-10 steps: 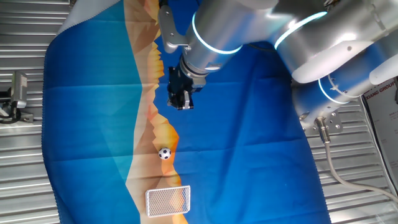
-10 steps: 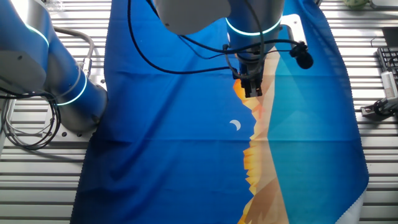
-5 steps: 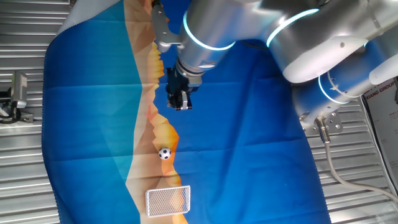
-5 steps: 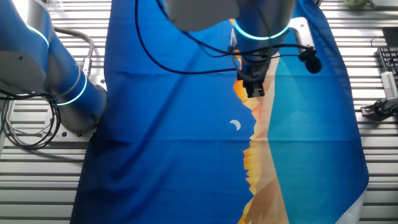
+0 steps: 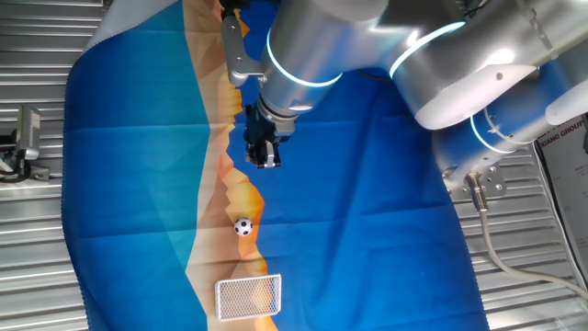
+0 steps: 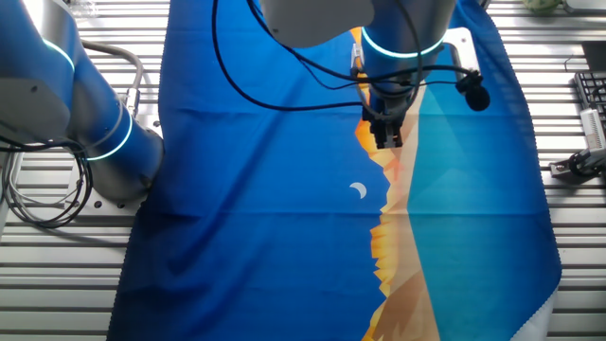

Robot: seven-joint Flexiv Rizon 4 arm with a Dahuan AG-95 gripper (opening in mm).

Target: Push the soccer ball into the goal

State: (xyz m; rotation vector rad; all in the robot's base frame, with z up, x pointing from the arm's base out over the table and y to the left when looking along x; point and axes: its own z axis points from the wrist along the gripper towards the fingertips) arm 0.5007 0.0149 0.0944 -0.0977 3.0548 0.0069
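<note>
The goal (image 5: 248, 296) has nothing in it. The soccer ball (image 5: 243, 226) sits on the blue and orange cloth (image 5: 367, 202) a little way from the goal's open side. The end effector (image 5: 263, 161) hangs farther up the cloth, and its fingers are closed. Only one fixed view shows the ball and goal. The other fixed view shows a small white moon (image 6: 359, 191) on the cloth.

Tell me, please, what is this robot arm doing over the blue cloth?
The arm's black two-finger gripper hangs above the blue and orange cloth, holding nothing. Lower down in one fixed view lies the tiny black-and-white soccer ball, untouched, and below it the small white-framed mesh goal. The ball is not yet in the goal.
</note>
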